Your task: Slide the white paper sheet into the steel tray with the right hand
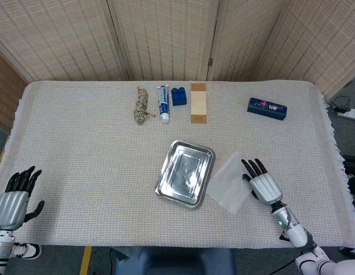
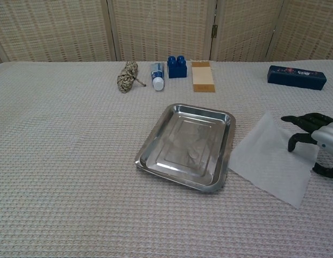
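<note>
1. Covering the table, a cream woven cloth lies before wicker screens.
2. White paper sheet lies beside the steel tray, near the front edge.
3. Right hand rests spread on the sheet; left hand released at the front-left corner.

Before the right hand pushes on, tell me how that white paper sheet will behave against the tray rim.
The white paper sheet looks thin and probably floppy. Its edge meets the steel tray's raised rim, so it may buckle rather than climb. The right hand presses its far edge; the textured cloth may drag.
</note>
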Robot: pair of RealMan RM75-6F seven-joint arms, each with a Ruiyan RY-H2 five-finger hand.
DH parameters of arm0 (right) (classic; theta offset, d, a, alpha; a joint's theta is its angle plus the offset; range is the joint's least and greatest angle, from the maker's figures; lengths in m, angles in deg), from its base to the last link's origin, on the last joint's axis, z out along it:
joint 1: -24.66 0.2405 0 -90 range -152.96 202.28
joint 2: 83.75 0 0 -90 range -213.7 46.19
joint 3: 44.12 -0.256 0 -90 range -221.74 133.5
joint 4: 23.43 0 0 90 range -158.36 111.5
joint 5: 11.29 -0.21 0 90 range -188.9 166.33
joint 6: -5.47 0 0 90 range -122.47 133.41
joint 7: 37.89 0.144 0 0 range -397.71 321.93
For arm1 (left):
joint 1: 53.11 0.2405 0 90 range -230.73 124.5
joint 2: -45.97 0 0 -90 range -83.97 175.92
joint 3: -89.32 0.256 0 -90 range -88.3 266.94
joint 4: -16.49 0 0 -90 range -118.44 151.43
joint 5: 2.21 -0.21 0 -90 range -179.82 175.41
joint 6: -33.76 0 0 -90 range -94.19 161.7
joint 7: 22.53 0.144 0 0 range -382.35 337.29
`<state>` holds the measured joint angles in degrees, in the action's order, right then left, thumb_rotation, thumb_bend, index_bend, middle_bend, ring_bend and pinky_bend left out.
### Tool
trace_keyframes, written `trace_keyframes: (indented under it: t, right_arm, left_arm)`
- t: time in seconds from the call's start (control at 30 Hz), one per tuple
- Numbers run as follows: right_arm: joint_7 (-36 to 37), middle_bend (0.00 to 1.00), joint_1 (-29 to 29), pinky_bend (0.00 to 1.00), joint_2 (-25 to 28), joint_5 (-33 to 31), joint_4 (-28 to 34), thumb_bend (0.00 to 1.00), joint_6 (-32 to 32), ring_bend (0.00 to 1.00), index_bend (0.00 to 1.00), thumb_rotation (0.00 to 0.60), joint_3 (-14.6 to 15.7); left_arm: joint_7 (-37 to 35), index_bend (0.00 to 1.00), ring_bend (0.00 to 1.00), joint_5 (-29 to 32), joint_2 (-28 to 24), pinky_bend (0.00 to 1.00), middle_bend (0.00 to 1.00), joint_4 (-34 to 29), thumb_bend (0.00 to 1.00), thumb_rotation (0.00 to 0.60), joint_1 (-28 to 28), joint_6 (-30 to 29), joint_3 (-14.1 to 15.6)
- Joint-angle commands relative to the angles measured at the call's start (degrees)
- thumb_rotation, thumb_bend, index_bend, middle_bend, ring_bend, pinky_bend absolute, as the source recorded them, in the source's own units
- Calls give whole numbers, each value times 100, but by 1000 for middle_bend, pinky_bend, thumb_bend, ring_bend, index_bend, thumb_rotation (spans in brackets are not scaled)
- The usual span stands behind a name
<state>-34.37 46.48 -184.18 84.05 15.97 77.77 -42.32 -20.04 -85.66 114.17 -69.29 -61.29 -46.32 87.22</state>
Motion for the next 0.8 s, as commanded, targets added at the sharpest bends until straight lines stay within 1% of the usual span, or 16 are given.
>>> trace_keyframes:
  t: [0.03,0.13,0.23,0.47,0.8]
  right_arm:
    - [74,31,-29,0,-74,25,-125,458,145,0,591,600,15]
    - [109,70,-44,0,-103,17,-199,458,218,0,651,600,19]
    - [132,103,-57,0,-115,5,-242,457,269,0,692,600,24]
    - [258,139,-99,0,-60,-32,-166,458,604,0,722,600,-55]
    - [447,158,24,0,143,1,457,458,1503,10,742,600,-423]
  left_arm:
    - [5,7,0,1,0,0,0,3,436,600,-3,11,4]
    - [13,1,0,16,1,0,0,2,436,600,-6,27,5]
    - [25,0,0,16,0,0,0,-5,436,600,-6,29,8]
    - [-4,0,0,-21,-10,0,0,-11,437,600,-4,10,20]
    - [-36,0,0,-107,-39,0,0,-73,436,600,19,-68,45]
